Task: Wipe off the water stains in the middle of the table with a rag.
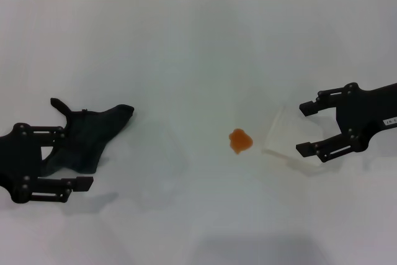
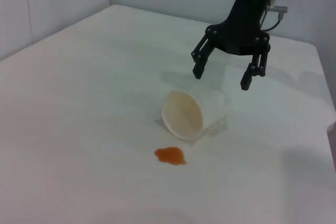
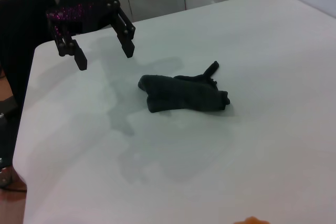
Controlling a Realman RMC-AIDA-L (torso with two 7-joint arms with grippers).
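Tipped cup just beside stain

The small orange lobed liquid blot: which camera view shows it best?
The left wrist view: the small orange lobed liquid blot lies whole and unobstructed near the tipped opaque white cup. The head view shows it whole but farther off; the right wrist view catches only a sliver at the picture's edge.

Both the left hand and right hand are matte black, with screw-jointed linkage fingers.
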